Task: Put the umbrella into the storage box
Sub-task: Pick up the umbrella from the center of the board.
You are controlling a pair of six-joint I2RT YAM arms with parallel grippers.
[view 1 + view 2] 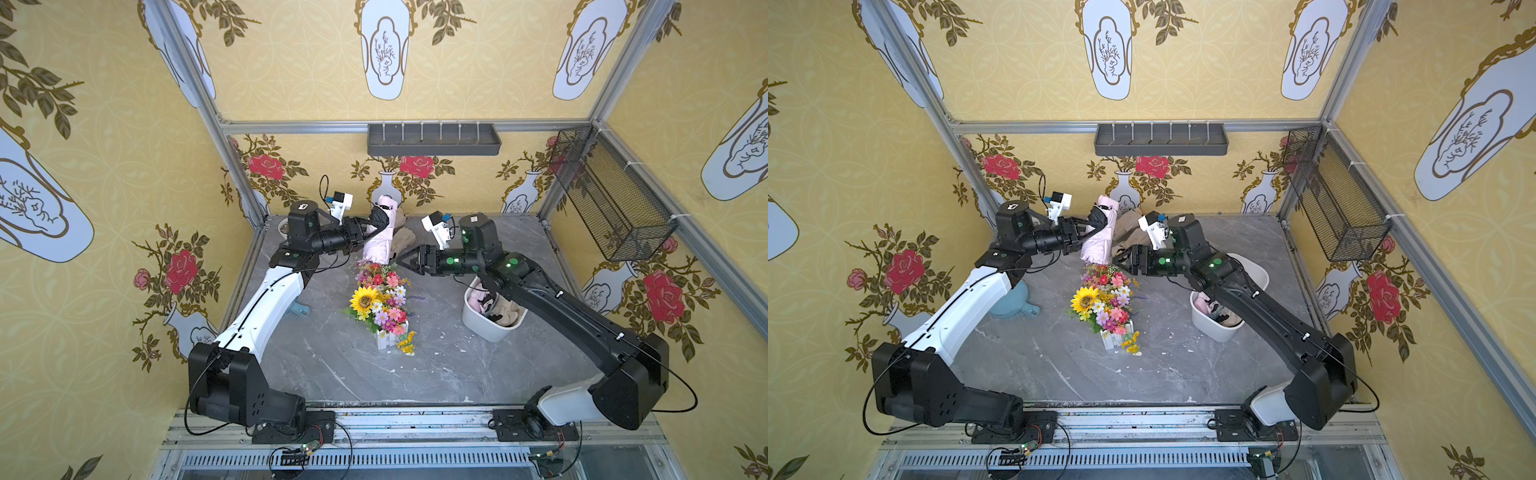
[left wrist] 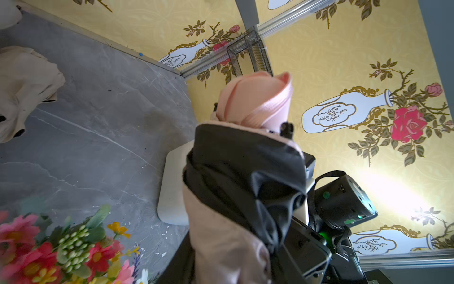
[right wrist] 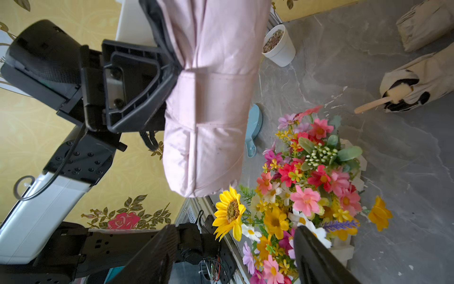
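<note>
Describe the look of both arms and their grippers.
The left arm has a long white link with a black cable along it, plus black joints and base. The right arm is mostly black, white near its base, with green lights. The left gripper and right gripper are black with tapered fingers.

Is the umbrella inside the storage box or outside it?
Outside. The left hand grips the folded pink umbrella aloft beside the flowers, apart from the white storage box.

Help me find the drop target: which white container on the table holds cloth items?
The storage box, the rectangular bin beneath the right arm, holds crumpled cloth. The small round pot holds brownish granules, the picket planter flowers.
</note>
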